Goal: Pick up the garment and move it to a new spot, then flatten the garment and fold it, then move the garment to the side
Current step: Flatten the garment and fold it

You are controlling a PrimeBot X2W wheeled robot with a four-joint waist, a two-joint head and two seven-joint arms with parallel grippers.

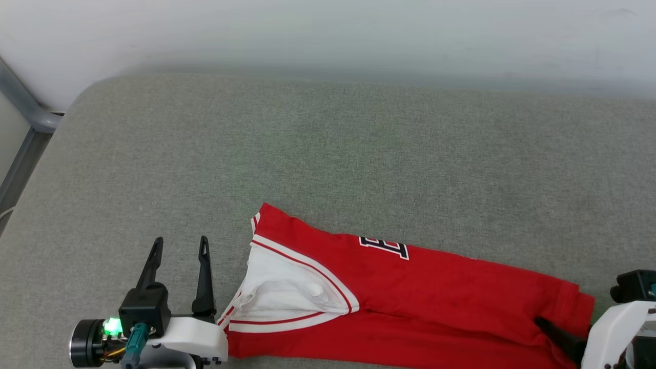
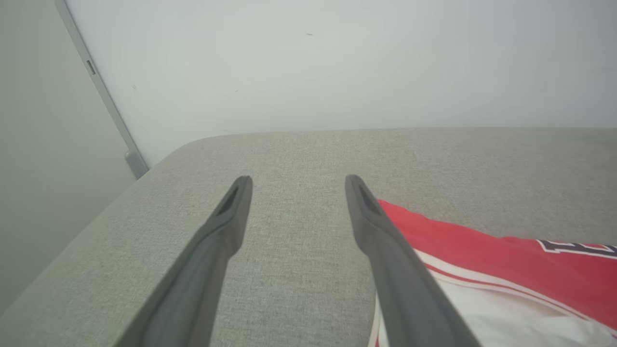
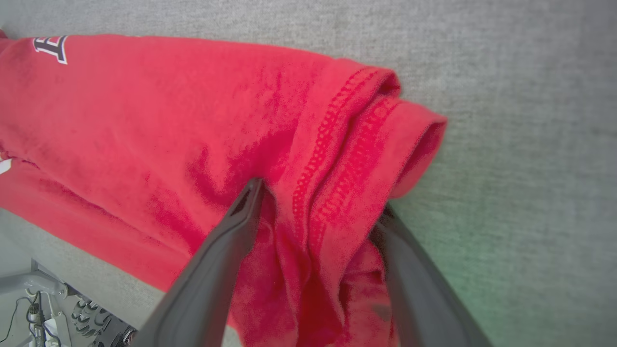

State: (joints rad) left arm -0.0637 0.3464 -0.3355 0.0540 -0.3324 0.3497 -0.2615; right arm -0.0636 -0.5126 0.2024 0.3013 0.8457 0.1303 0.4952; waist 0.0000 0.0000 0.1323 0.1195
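1. The grey fabric surface (image 1: 359, 154) is bare over its far half and its whole left part, running back to a pale wall (image 1: 328, 31). Its far left corner is rounded, and a grey metal frame (image 1: 31, 118) stands just beyond it.
2. The garment (image 1: 435, 302) lies along the near side of the surface, from just right of the left hand across to the right hand. It is a long red strip, folded lengthwise. The right wrist view shows a narrow band of bare surface between it and the near edge.
3. At its left end a white-lined opening (image 1: 287, 292) with red-and-white striped trim faces up. A piece of the black, white-edged print (image 1: 384, 247) peeks out at the far fold.
4. At its right end the stitched hem (image 3: 347, 144) is bunched into a rolled lip.
5. The right hand (image 3: 320, 202) is spread wide over that bunched hem. One finger (image 3: 241, 217) presses on top of the cloth, and the other is partly buried under it.
6. The left hand (image 1: 181, 239) is released, with its fingers apart and nothing between them. It sits just beside the trimmed end, and it does not touch the cloth.
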